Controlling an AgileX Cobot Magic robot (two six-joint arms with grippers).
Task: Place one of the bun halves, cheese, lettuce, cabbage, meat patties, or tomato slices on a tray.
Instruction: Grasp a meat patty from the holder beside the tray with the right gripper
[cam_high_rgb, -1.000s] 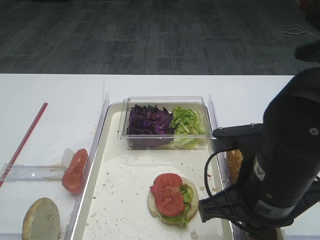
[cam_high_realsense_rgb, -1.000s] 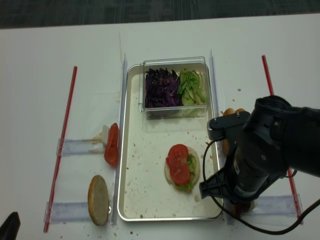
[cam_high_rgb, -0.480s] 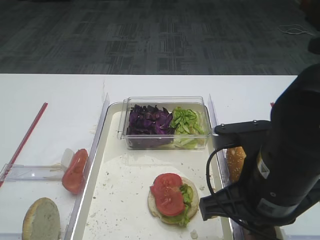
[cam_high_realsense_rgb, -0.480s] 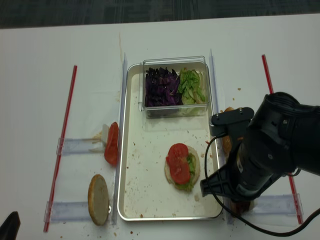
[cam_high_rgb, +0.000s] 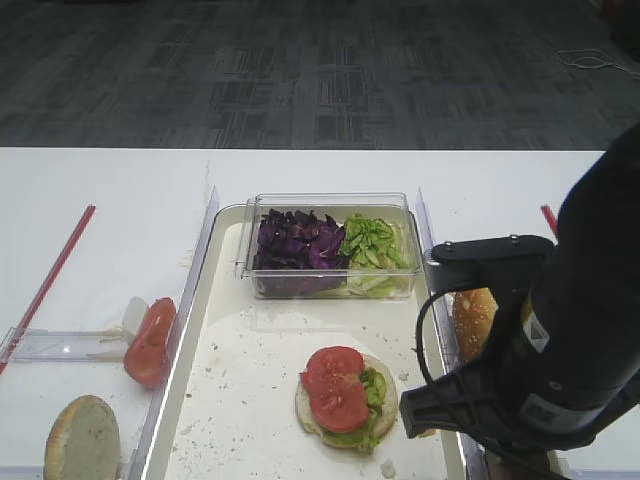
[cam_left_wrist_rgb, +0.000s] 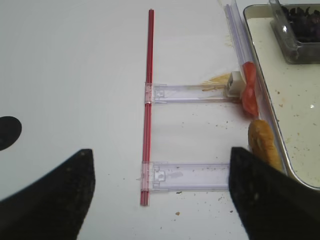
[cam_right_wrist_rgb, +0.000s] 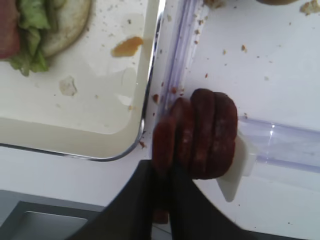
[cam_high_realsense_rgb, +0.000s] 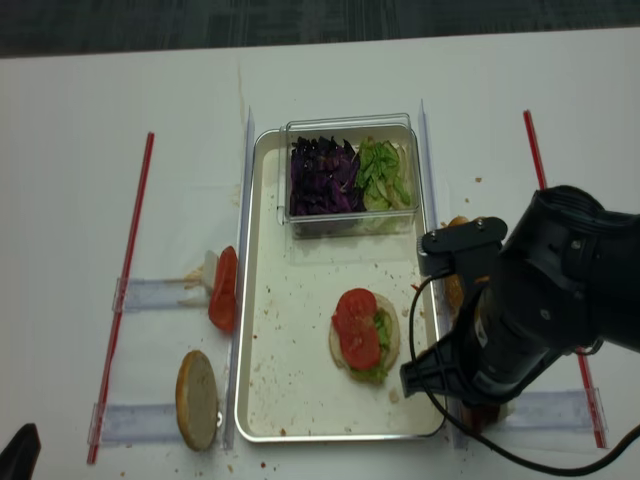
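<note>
Right gripper (cam_right_wrist_rgb: 162, 165) pinching end meat patty (cam_right_wrist_rgb: 164, 145) just outside tray (cam_right_wrist_rgb: 145, 107) corner

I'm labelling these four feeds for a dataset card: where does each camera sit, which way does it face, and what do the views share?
Exterior high: front, angled down at the tray; right arm fills the right.
Realsense: straight overhead; same arm.
Right wrist: down on the meat patties, right gripper shut on the nearest.
Left wrist: down on the table's left; left gripper open.
Shared: the tray in all four.
</note>
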